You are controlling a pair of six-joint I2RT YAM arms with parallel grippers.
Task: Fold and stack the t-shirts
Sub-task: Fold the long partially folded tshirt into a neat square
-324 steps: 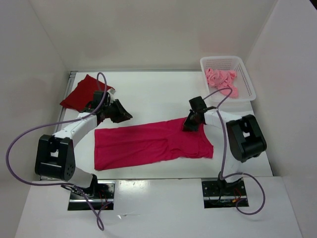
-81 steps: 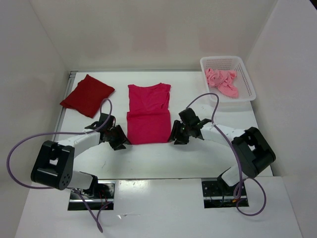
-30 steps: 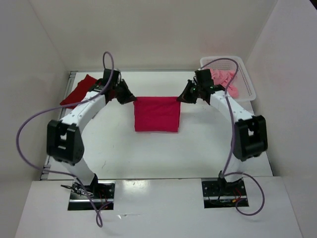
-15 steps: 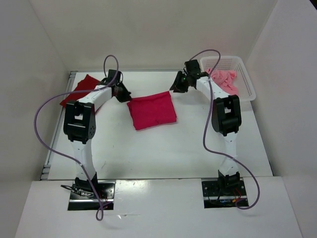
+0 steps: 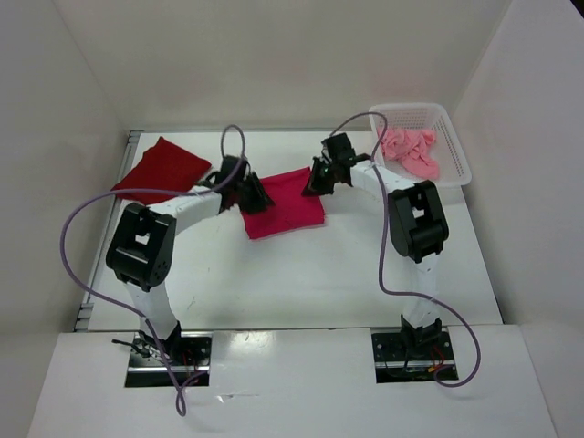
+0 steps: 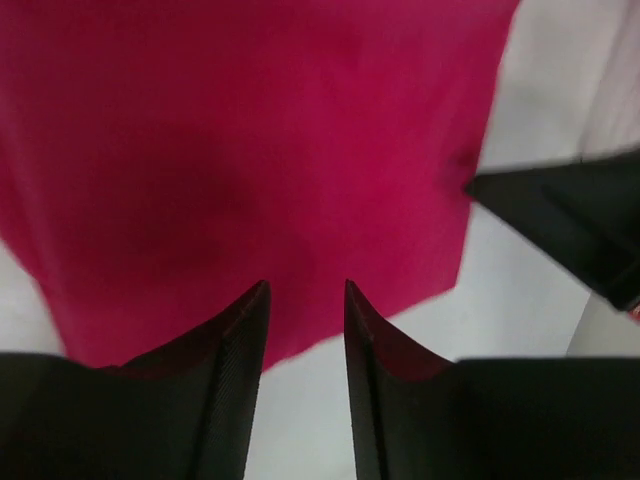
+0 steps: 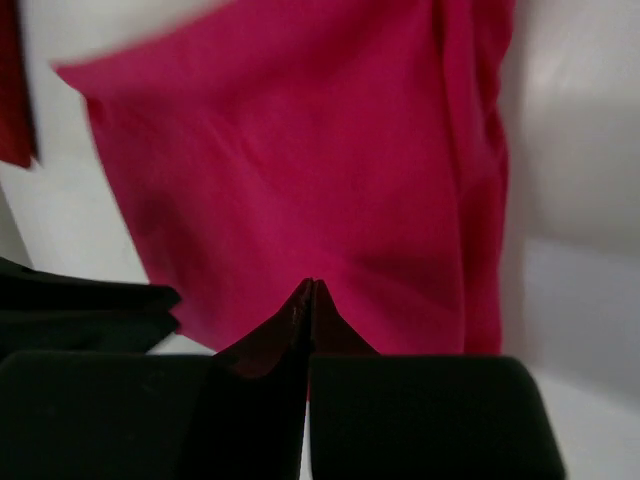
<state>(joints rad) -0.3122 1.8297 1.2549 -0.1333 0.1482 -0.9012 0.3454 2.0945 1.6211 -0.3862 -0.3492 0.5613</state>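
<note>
The bright magenta-pink t-shirt [image 5: 287, 208] lies folded into a tilted square mid-table and fills the left wrist view [image 6: 250, 150] and the right wrist view [image 7: 300, 160]. My left gripper [image 5: 260, 203] sits at its left edge, open [image 6: 305, 286], with only table and cloth edge showing between the fingers. Over the shirt's far right corner my right gripper [image 5: 314, 185] is shut [image 7: 310, 284], and no cloth shows between its tips. The dark red t-shirt [image 5: 162, 169] lies folded at the far left. Crumpled in the basket is the salmon pink t-shirt [image 5: 409, 151].
The white mesh basket [image 5: 456, 151] stands at the far right corner. White walls enclose the table on three sides. Purple cables loop above both arms. My right gripper's black finger [image 6: 565, 225] shows at the right of the left wrist view.
Both grippers have come inward onto the magenta shirt. The left gripper has opened and let go of the cloth. The shirt now lies flat and tilted.
</note>
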